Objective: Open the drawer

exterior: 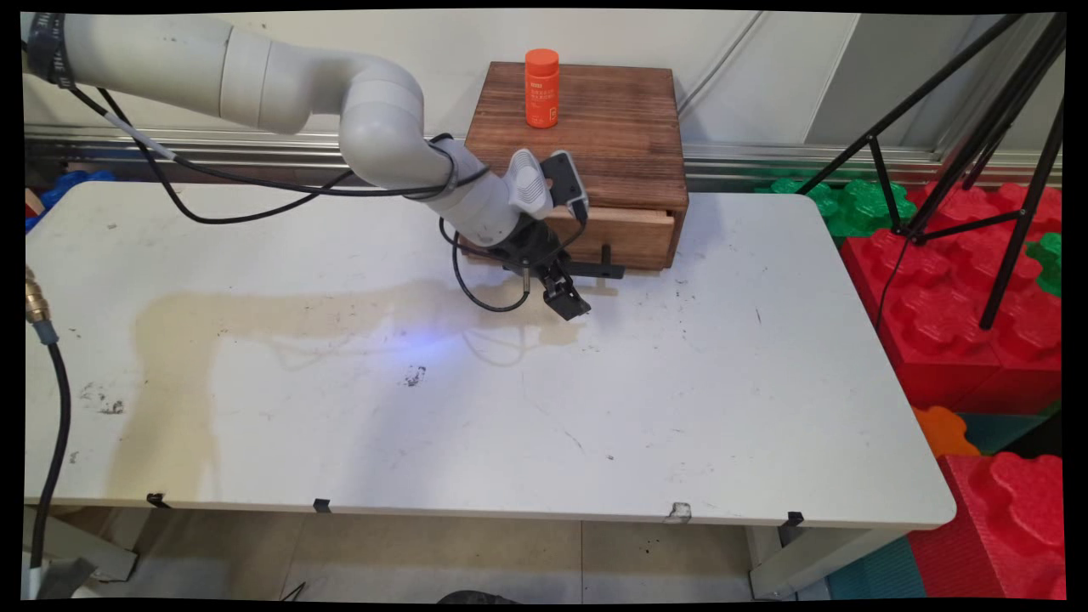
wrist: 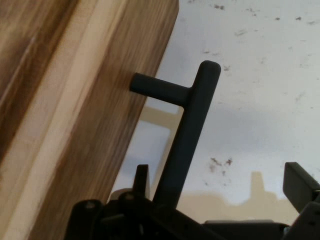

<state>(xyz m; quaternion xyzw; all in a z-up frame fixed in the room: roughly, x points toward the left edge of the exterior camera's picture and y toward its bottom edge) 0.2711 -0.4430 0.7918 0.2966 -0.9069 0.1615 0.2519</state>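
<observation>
hovering jaws (exterior: 568, 299) spread beside wooden drawer's (exterior: 625, 234) dark handle (wrist: 187, 130).

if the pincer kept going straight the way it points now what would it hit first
Probably the white table: the pincer angles down past the drawer handle, which lies between its fingers. Depth is hard to judge.

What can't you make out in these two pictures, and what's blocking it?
- Left end of the drawer handle: main view, hidden behind the end effector.
- Lower part of the handle: hand view, runs behind the end effector's black linkage.
- Inside of the drawer: only slightly open, so its contents do not show in either view.
- Label on the orange bottle: main view, print too small to read.
</observation>
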